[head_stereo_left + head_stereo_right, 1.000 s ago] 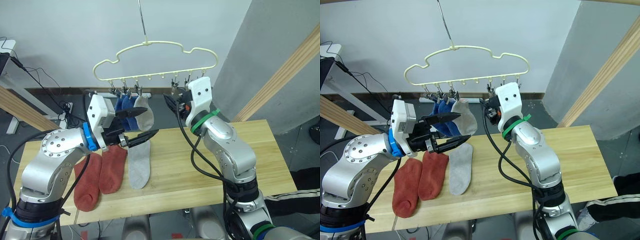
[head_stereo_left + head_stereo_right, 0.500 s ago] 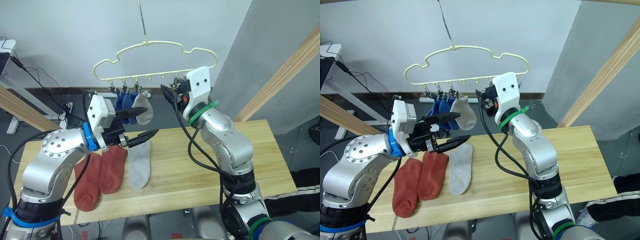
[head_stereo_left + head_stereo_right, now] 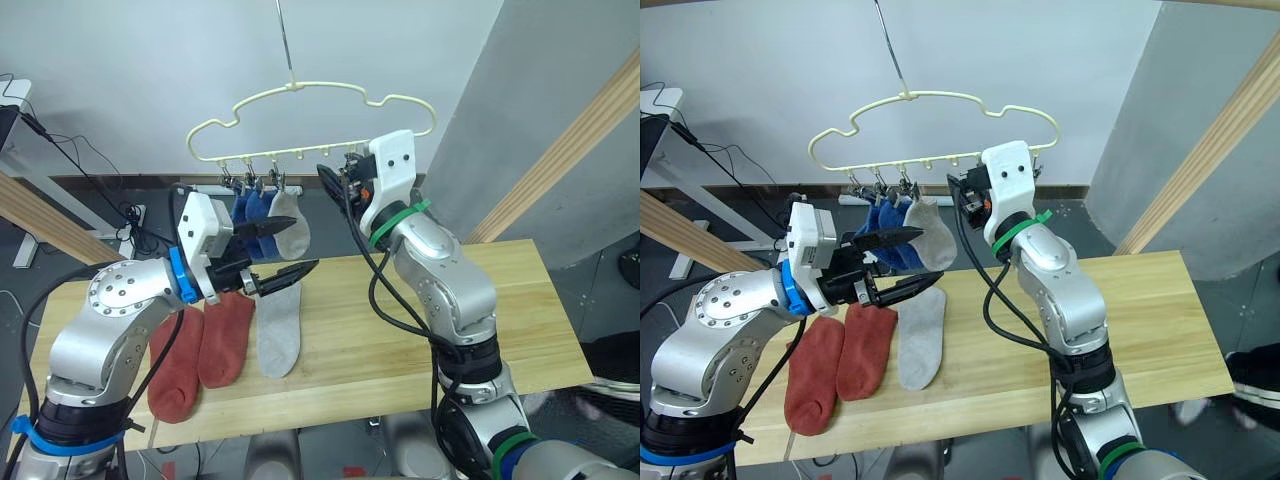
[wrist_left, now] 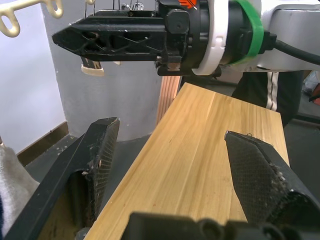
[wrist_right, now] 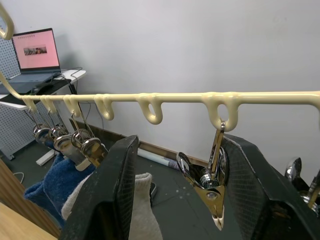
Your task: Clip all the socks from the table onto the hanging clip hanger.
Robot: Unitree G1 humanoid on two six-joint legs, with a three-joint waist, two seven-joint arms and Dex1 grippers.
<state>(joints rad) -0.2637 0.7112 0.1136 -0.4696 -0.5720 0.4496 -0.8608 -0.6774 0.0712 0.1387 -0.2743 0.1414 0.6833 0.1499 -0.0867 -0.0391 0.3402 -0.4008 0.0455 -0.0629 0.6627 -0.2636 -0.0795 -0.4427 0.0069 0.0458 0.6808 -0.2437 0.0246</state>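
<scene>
Three socks [image 3: 268,212] hang clipped on our hanger [image 3: 310,125]; three [image 3: 228,335] await near the table's [image 3: 420,350] left edge; both grippers [image 3: 285,250] [image 5: 175,165] gape empty.

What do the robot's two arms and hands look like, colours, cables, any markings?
Both arms are silver-grey metal with rounded joint housings and loose black cables. The left hand has a white boxy wrist block behind a blue ring and two long black pointed fingers with latticed cut-outs. The right hand is built the same, with a green band at the wrist and an orange patch beside the fingers.
</scene>
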